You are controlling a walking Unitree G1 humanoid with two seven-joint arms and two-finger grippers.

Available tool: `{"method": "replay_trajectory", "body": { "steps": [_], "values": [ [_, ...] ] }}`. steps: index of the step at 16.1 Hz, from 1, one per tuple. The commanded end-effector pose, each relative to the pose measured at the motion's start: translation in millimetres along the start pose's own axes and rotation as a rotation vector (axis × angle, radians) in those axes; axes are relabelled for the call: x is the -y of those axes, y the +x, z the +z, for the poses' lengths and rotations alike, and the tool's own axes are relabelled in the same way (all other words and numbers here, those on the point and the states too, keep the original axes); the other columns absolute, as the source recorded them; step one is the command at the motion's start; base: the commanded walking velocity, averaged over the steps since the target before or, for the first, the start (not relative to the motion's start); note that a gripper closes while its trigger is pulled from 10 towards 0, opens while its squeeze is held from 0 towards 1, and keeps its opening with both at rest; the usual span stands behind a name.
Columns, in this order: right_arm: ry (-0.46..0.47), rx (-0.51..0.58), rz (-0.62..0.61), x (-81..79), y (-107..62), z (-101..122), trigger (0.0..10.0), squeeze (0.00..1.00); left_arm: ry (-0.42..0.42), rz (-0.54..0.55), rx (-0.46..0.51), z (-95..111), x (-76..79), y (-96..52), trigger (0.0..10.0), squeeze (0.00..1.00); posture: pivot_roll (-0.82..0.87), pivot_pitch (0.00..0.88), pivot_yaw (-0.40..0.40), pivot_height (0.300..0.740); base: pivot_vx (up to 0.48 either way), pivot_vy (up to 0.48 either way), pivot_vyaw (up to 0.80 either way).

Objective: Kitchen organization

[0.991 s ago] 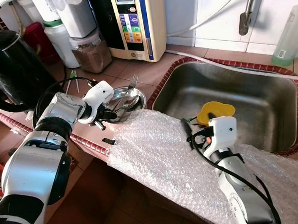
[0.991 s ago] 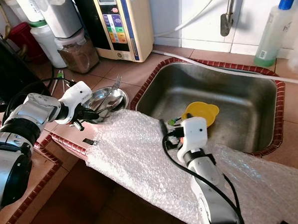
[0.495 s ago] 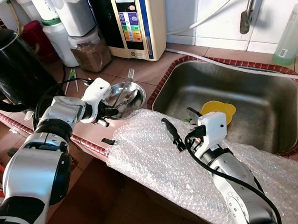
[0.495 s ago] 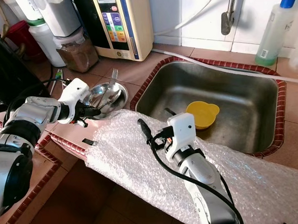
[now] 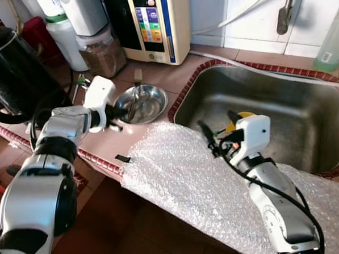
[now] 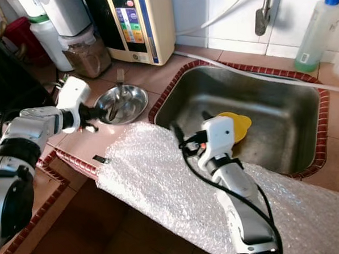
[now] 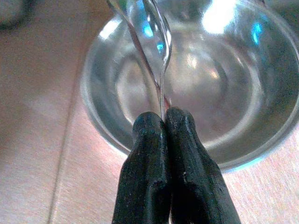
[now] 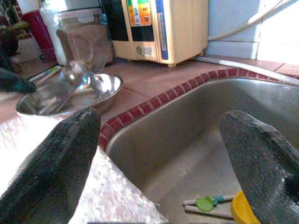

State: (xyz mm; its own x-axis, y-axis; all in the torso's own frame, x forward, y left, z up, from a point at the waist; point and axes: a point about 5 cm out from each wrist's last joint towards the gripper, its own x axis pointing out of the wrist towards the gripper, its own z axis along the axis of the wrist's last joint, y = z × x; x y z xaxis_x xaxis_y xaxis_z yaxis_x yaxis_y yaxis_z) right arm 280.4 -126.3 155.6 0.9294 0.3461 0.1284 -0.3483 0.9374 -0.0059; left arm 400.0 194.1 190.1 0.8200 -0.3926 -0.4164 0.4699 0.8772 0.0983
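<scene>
A steel bowl (image 5: 147, 103) sits on the tiled counter left of the sink (image 5: 269, 76). My left gripper (image 5: 115, 113) is at its near rim, shut on the thin handle of a metal spoon (image 7: 156, 37) that reaches into the bowl (image 7: 224, 93). A second utensil (image 5: 137, 77) leans on the far rim. My right gripper (image 5: 219, 130) hovers open at the sink's near edge, above the bubble wrap (image 5: 178, 178), with nothing between its fingers. A yellow bowl (image 6: 239, 123) lies in the sink just behind it.
A black kettle (image 5: 10, 67) stands at the far left. Behind the bowl are a jar of brown powder (image 5: 104, 53) and a cream water machine (image 5: 152, 22). A clear bottle (image 6: 315, 31) stands right of the tap. Small green-tipped items (image 8: 204, 203) lie in the sink.
My right gripper rose a little at the sink's near edge. The left gripper stays shut at the steel bowl's rim. The camera has shifted slightly.
</scene>
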Motion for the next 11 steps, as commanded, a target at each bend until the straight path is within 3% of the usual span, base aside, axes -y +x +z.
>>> {"method": "replay_trajectory", "body": {
  "steps": [1,5,9,11],
  "values": [
    [0.003,0.004,-0.002,-1.7,1.9,-1,10.0,0.0,-0.011,0.038,0.034,5,-7.0,-5.8,0.0,0.0,-0.13,0.061,0.148,0.74,0.0,0.0,0.0],
    [0.001,0.008,-0.008,-0.1,5.3,-1,10.0,0.0,0.006,0.025,0.082,6,3.1,-5.1,0.0,0.0,-0.13,0.05,0.143,0.74,0.0,0.0,0.0],
    [-0.004,0.016,-0.029,5.4,6.7,0,10.0,0.0,0.07,0.077,0.306,25,25.3,-5.6,0.0,0.0,-0.13,0.046,0.14,0.74,0.0,0.0,0.0],
    [-0.002,0.033,-0.056,9.5,10.6,3,10.0,0.0,0.108,0.068,0.463,23,60.3,-4.9,0.0,0.0,-0.12,0.042,0.134,0.74,0.0,0.0,0.0]
  ]
}}
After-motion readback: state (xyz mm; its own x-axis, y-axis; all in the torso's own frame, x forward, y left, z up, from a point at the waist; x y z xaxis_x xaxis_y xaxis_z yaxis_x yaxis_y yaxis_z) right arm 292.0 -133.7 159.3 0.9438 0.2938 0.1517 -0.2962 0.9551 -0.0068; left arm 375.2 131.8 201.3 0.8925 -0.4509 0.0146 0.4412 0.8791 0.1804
